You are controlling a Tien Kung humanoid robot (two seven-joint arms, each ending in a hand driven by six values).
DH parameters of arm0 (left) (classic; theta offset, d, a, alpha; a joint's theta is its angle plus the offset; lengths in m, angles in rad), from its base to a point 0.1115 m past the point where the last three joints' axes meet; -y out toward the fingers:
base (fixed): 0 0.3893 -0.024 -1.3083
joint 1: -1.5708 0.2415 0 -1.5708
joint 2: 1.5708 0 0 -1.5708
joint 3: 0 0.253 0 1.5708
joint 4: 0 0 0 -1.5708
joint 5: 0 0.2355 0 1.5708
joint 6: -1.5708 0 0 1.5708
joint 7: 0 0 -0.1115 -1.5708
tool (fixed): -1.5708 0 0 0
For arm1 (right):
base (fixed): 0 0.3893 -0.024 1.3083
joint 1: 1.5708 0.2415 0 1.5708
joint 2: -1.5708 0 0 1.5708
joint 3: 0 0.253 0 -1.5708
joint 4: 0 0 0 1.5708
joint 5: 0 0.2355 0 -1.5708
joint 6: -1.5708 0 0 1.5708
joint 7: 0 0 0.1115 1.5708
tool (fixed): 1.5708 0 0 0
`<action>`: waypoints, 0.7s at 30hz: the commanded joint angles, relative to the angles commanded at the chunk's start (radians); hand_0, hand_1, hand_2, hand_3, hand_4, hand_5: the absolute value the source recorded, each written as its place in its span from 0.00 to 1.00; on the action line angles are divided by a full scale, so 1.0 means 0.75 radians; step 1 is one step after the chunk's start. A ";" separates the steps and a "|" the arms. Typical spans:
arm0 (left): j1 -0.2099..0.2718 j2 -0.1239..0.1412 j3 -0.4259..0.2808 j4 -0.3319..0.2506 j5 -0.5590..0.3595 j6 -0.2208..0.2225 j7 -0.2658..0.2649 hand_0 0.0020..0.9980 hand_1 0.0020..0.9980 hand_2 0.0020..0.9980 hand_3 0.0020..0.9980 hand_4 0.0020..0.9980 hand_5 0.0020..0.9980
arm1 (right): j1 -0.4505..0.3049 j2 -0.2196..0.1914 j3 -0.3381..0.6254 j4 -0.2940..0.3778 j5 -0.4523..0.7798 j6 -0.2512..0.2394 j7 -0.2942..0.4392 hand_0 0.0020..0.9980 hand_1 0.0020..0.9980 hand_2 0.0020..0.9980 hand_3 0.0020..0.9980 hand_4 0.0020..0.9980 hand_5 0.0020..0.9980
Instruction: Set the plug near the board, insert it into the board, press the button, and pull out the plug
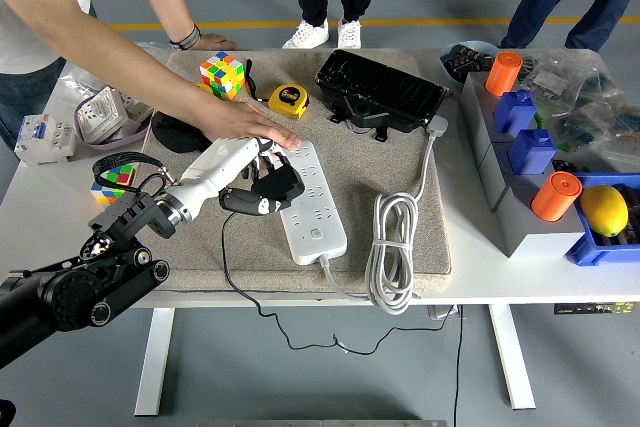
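Now left hand gripping plug, over board

No text can be read clearly. The yellow tape measure carries a dark round label, but its print is too small to read. The white device at the left has print that is also illegible.
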 joint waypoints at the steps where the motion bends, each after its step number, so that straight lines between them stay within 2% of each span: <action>1: 0.001 0.002 -0.001 0.000 -0.001 -0.001 -0.001 0.25 0.34 0.36 0.53 0.77 0.04 | 0.001 -0.001 0.000 0.000 0.000 0.000 0.000 0.61 0.61 0.57 0.54 0.72 0.25; 21: -0.011 0.003 0.028 0.034 0.019 0.003 -0.021 0.25 0.36 0.38 0.54 0.78 0.05 | -0.003 -0.001 0.001 0.004 -0.004 0.001 0.004 0.61 0.61 0.57 0.54 0.72 0.25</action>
